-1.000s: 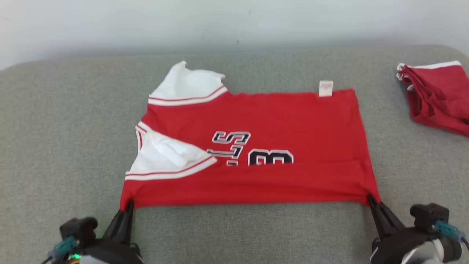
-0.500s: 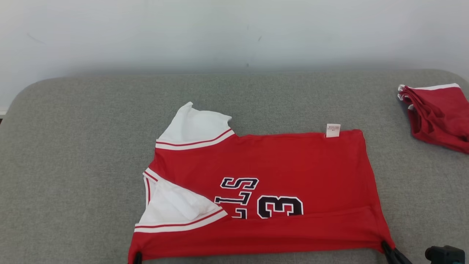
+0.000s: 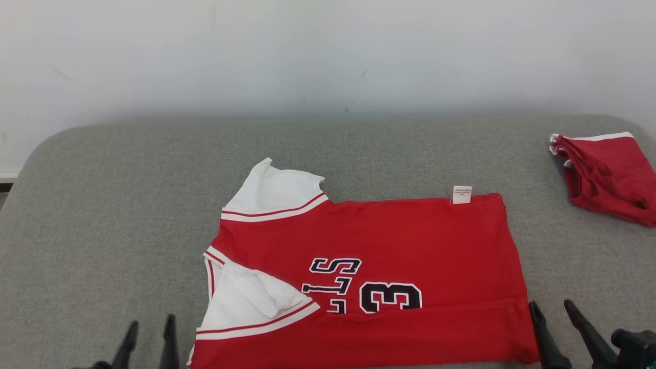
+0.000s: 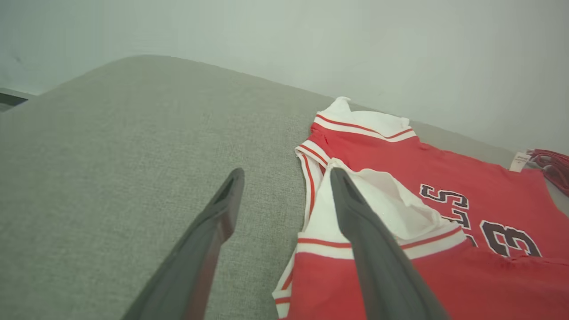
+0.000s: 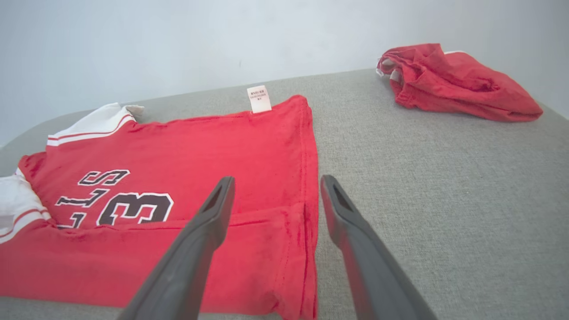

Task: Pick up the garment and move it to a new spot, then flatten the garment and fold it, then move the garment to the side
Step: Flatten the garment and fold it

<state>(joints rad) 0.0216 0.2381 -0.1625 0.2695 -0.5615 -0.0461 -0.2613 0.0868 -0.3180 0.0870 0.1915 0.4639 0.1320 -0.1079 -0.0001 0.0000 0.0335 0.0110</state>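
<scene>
The garment (image 3: 379, 241) is a red jersey with white sleeves and black lettering, lying flat on the grey cushion (image 3: 128, 205) with its near edge folded over. My left gripper (image 3: 149, 326) stands open just left of the jersey's near left corner; in the left wrist view the left gripper (image 4: 284, 178) has one finger over the white sleeve (image 4: 382, 209). My right gripper (image 3: 553, 307) stands open beside the near right corner; in the right wrist view the right gripper (image 5: 275, 184) straddles the jersey's (image 5: 200, 155) side hem with nothing pinched.
A second red garment (image 3: 610, 174) lies bunched at the cushion's far right, also in the right wrist view as a red heap (image 5: 453, 82). A pale wall (image 3: 328, 51) rises behind the cushion. A white label (image 3: 462, 195) sticks out at the jersey's far edge.
Both grippers have let go of the jersey's near corners and opened. The corners have dropped flat onto the cushion. The head camera has tilted up, shifting the whole picture down.
</scene>
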